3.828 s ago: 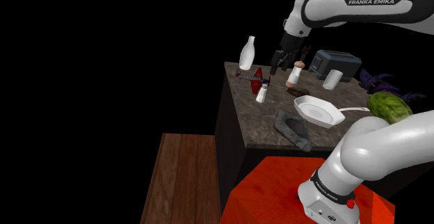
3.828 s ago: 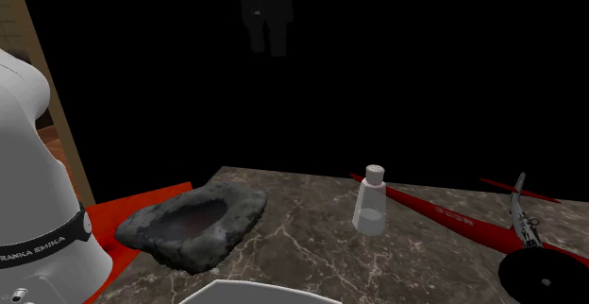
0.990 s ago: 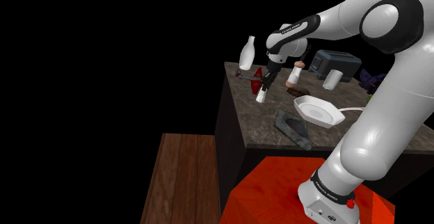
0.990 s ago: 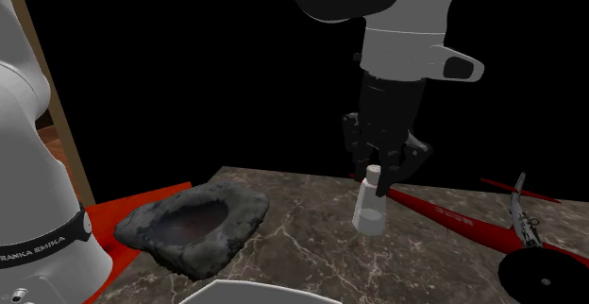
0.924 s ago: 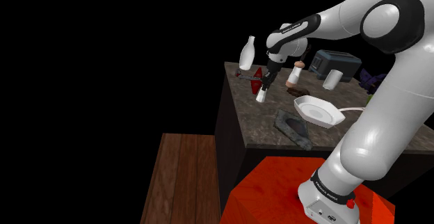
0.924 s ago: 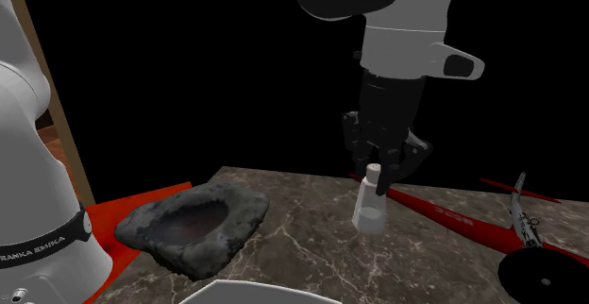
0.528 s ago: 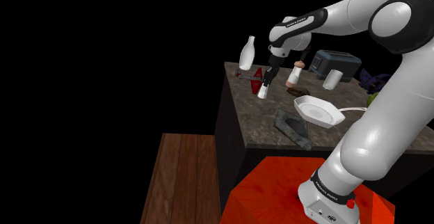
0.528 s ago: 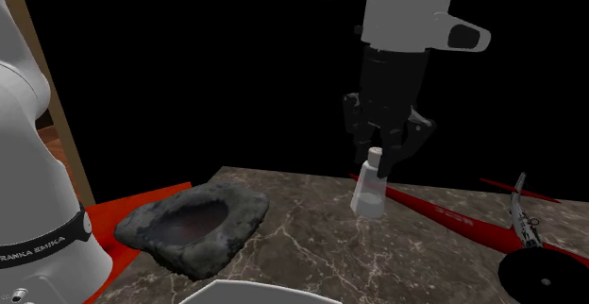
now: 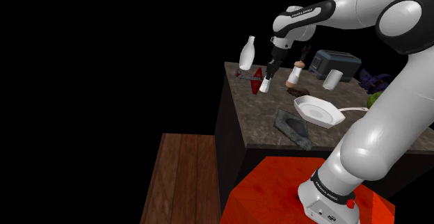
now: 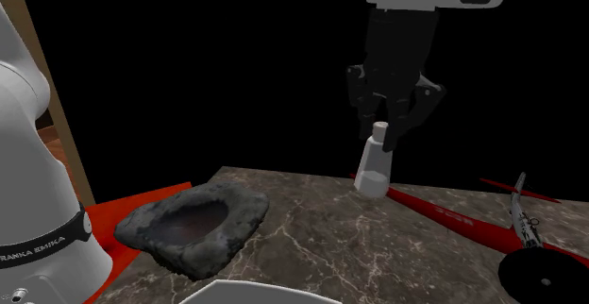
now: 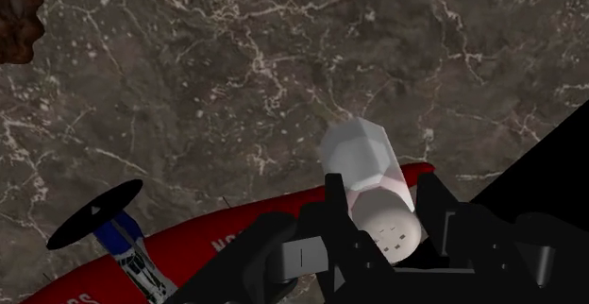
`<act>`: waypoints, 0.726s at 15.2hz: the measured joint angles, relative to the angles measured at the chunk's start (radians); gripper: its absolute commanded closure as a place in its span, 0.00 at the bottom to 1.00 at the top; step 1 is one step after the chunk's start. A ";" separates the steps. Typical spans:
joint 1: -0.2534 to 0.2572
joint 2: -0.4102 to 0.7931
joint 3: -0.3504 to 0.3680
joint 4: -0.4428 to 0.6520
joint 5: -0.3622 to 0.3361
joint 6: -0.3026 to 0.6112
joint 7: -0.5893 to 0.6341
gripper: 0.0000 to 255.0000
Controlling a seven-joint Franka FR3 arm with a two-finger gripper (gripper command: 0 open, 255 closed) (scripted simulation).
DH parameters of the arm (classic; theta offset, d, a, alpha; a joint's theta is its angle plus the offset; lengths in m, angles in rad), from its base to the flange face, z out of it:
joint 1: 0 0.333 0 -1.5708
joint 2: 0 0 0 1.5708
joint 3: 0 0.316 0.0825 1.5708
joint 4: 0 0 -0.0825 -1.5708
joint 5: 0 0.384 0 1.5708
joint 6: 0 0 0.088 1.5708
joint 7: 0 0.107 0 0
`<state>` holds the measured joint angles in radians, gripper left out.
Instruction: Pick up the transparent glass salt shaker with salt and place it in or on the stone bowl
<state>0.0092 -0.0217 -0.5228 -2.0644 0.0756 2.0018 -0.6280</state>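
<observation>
Arm goes up from red stand at lower right of shoulder view, bends over & reaches to upper centre, wrist pointing down. Its gripper is clamped on cap end of salt shaker, which hangs slightly tilted right of centre in second ext. view, by far edge of marbled surface. Lower left: stone bowl, well apart from shaker. Red toy plane wing just right of shaker; plane's body with black propeller lower right.
</observation>
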 measured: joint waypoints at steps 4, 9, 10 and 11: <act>0.001 -0.018 0.002 0.035 -0.011 -0.050 0.012 1.00; 0.002 -0.035 0.004 0.087 -0.022 -0.116 0.022 1.00; 0.003 -0.040 0.005 0.095 -0.024 -0.128 0.026 1.00; 0.003 -0.041 0.005 0.104 -0.025 -0.138 0.026 1.00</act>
<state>0.0117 -0.0631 -0.5176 -1.9607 0.0508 1.8634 -0.6016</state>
